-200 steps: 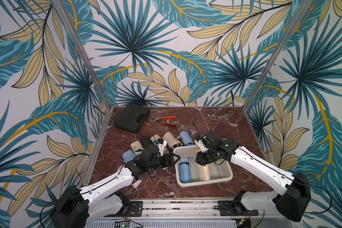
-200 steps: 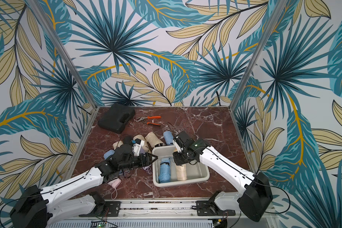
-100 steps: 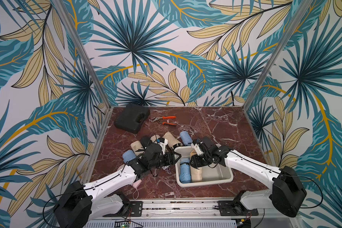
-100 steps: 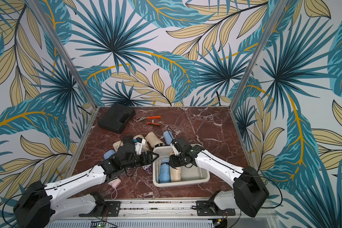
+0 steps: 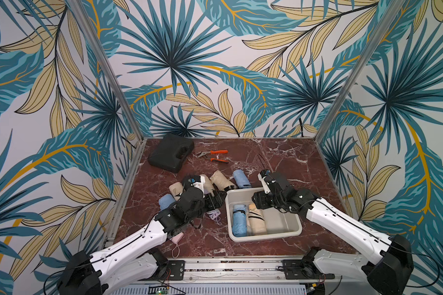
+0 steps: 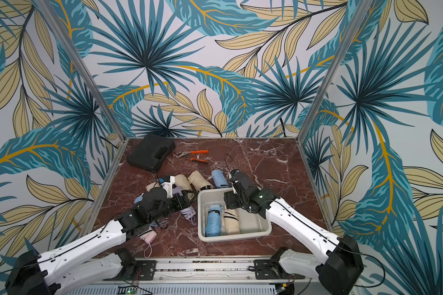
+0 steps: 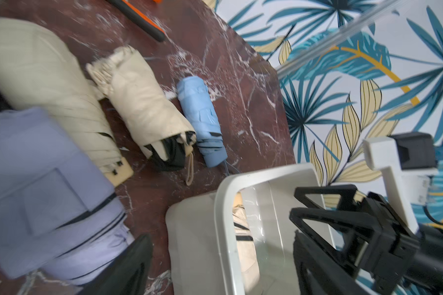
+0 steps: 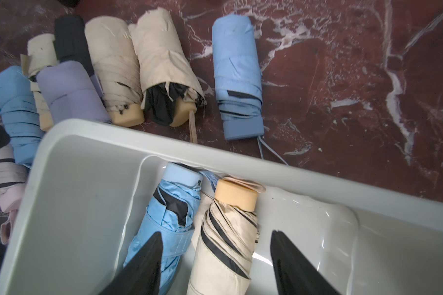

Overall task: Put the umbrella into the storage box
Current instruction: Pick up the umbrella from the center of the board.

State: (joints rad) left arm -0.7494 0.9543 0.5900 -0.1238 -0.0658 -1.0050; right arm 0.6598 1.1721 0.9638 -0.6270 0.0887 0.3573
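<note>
The right gripper (image 8: 216, 233) is hanging over the storage box (image 8: 87, 178), its fingers spread wide and holding nothing. The cream umbrella (image 8: 223, 255) is lying loose below them on the box floor, touching a blue umbrella (image 8: 169, 212) that is lying along the box's left-arm side. The left gripper (image 5: 218, 199) is reaching just outside that side of the box, beside a lilac umbrella (image 7: 49, 178); it is open and holding nothing. More folded umbrellas (image 8: 161, 63) are lying just beyond the box's far rim.
</note>
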